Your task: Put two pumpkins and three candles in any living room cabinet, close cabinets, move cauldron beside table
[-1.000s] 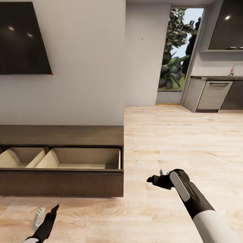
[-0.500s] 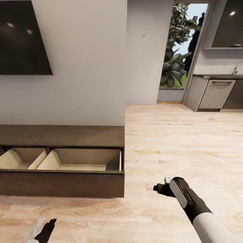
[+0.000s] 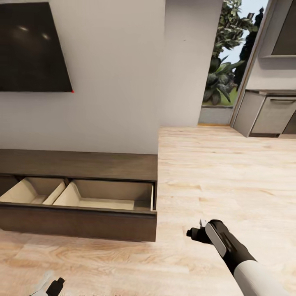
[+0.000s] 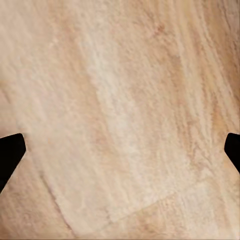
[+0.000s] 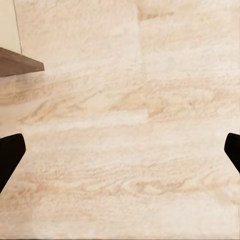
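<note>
One cabinet (image 3: 78, 164) stands along the white wall, low and dark brown, with its long drawer (image 3: 82, 218) pulled out. Two pale wood compartments show inside the drawer, split by a slanted divider, and nothing can be made out lying in either. A black wall-mounted screen (image 3: 33, 47) hangs above the cabinet. To the right of the cabinet the light wood floor (image 3: 213, 172) runs back to a glazed opening with green plants (image 3: 224, 78) behind it, and grey kitchen units (image 3: 271, 117) stand at the far right.

The right tool (image 3: 194, 235) hangs over bare floor, just off the cabinet's right front corner and apart from it. In the right wrist view its two dark fingertips (image 5: 10, 155) sit at opposite edges with only floor between them, so it is spread wide and grips nothing; a corner of the cabinet (image 5: 17, 62) shows beyond. The left tool (image 3: 55, 285) is low at the bottom edge of the head view, in front of the drawer. In the left wrist view its fingertips (image 4: 10, 152) are likewise set wide apart over floor planks, holding nothing.
</note>
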